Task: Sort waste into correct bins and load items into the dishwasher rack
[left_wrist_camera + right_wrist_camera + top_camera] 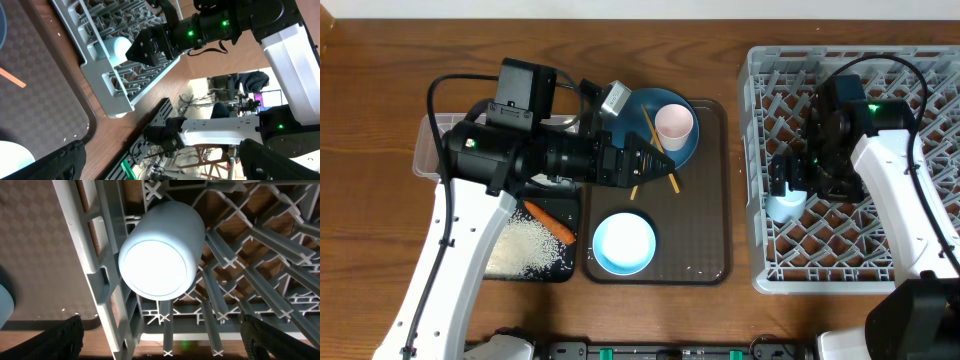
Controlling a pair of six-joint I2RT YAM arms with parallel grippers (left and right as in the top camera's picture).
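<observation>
The light-blue cup point(157, 255) rests among the pegs at the left edge of the grey dishwasher rack point(920, 80), also seen in the overhead view point(785, 207). My right gripper point(786, 180) point(162, 345) is open just above it, not touching. My left gripper point(655, 165) point(162, 165) is open and empty over the near edge of the dark-blue plate point(655, 105). The plate holds the pink cup point(674, 124) and two chopsticks point(650, 130). The pale-blue bowl point(623, 243) sits in front. A carrot point(550, 222) and rice point(525, 245) lie in the black tray point(570, 268). The wrapper and tissue are hidden.
The plate and bowl sit on a brown serving tray point(710, 230) between the bins and the rack. The clear box point(428, 150) lies at the left, mostly under my left arm. The rack point(120, 95) and the right gripper point(150, 47) show in the left wrist view.
</observation>
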